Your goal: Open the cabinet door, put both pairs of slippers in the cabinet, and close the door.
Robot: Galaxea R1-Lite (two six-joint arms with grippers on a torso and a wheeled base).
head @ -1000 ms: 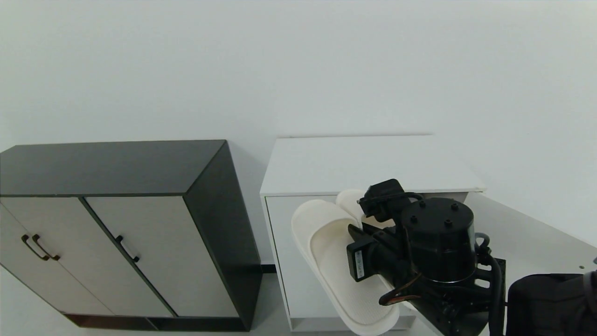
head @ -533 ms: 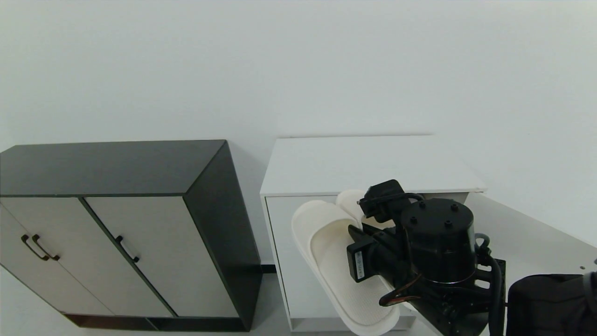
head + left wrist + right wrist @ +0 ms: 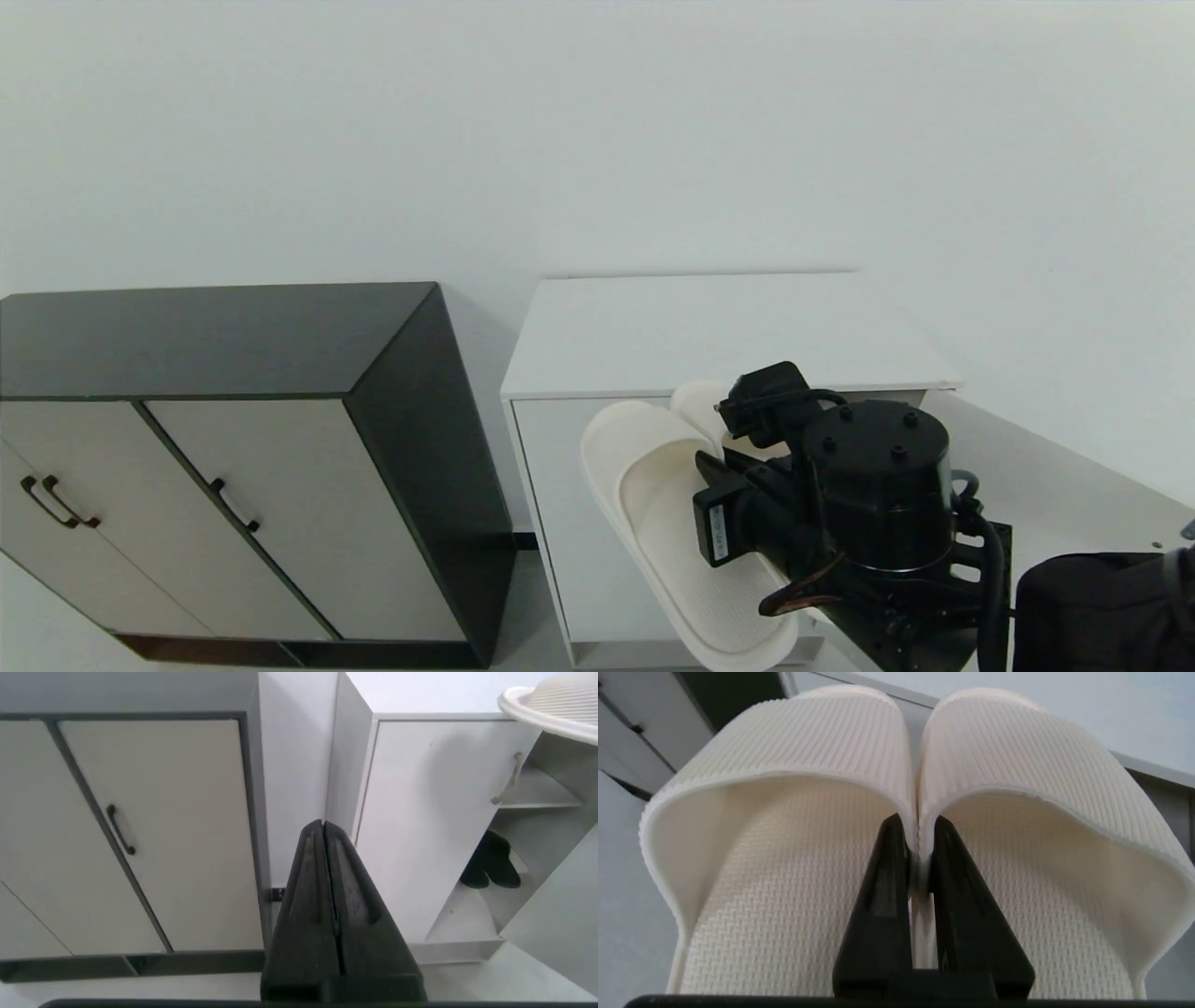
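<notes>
The right gripper has its fingers clamped on a pair of white slippers, pinching the two inner edges together where the slippers lie side by side, their ribbed straps pointing away from the wrist. In the head view the pair hangs at lower centre of the frame, tilted, with the toes up and toward the left and the heels dropping to the bottom edge, in front of the white cabinet. That cabinet stands at centre right against the wall. Its left front panel is shut and carries a slim handle on its inner edge, while its open door is swung out toward the lower right of the frame. Through the opening the left wrist view shows a shelf and, in the compartment below it, a pair of black slippers toward the back. The left gripper has its fingers pressed flat together with nothing between them, and it faces the gap between the two cabinets. The dark cabinet fills the left of the head view, just beside the white one, with three pale doors closed and dark bar handles on them.
</notes>
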